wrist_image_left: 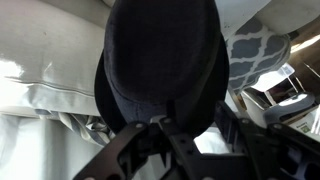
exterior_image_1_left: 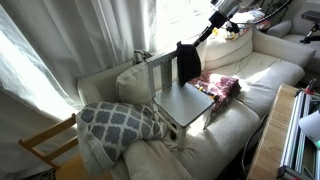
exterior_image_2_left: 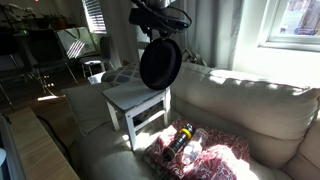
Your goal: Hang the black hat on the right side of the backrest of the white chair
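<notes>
On the sofa [exterior_image_1_left: 262,75] stands the chair [exterior_image_1_left: 183,104], the hat [exterior_image_1_left: 187,62] hanging by its backrest's [exterior_image_1_left: 155,68] right end, a pillow [exterior_image_1_left: 120,122] left of it, a cloth [exterior_image_1_left: 220,86] right.

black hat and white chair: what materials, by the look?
Black hat: soft matte fabric, felt or cloth; no shine, and a faint weave shows in the wrist view. White chair: probably painted wood; it has an opaque white coat, square legs and slats, and a flat seat. No grain shows, so wood is a guess.

We are finding open air above the chair [exterior_image_1_left: 185,103] seat; the pillow [exterior_image_1_left: 120,122] is lying close on one side, the pink cloth [exterior_image_1_left: 218,86] on the other.
</notes>
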Controlling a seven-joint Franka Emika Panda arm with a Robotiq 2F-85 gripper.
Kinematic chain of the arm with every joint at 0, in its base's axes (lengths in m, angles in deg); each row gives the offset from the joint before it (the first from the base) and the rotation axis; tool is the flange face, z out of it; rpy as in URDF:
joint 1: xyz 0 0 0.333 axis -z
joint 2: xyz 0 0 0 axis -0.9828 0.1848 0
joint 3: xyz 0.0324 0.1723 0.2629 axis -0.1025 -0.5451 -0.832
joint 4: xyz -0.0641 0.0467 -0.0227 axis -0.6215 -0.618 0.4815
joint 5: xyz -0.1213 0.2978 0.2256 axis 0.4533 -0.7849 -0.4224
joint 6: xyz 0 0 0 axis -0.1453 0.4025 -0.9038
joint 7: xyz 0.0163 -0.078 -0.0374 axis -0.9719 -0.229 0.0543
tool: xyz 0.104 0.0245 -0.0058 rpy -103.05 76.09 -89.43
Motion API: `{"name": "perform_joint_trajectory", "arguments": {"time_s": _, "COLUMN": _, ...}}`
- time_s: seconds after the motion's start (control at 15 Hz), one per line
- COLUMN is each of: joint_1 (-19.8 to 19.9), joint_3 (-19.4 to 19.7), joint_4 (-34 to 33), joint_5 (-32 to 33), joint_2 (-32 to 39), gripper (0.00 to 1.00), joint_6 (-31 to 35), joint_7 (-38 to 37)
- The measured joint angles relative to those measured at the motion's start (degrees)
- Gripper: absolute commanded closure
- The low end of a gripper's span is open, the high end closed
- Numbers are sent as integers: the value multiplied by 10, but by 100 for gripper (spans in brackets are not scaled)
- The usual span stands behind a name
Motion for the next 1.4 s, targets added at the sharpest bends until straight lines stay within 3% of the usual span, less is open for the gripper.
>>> {"name": "perform_joint_trajectory", "arguments": {"time_s": 0.2, "joint_1": -16, "joint_3": 7, "joint_4": -1, "joint_5": 1, "joint_2": 12, "gripper": 1, "joint_6": 39, "joint_7": -7}}
{"name": "perform_joint_trajectory", "arguments": {"time_s": 0.47, "joint_1": -26, "joint_3": 16, "joint_4": -6, "joint_5": 19, "joint_2": 16, "gripper": 0, "joint_6": 123, "joint_7": -52}}
{"name": "perform_joint_trajectory", "arguments": {"time_s": 0.67, "joint_1": -23, "joint_3": 27, "joint_4": -17, "joint_5": 44, "joint_2": -3, "gripper": 0, "joint_6": 139, "joint_7": -75}}
{"name": "perform_joint_trajectory", "arguments": {"time_s": 1.13, "joint_1": -10, "joint_3": 59, "joint_4": -17, "joint_5": 154, "joint_2": -68, "gripper": 0, "joint_6": 116, "joint_7": -150}}
{"name": "perform_joint_trajectory", "arguments": {"time_s": 1.4, "joint_1": 0, "joint_3": 89, "joint_4": -21, "joint_5": 182, "joint_2": -103, "gripper": 0, "joint_6": 4, "joint_7": -150}}
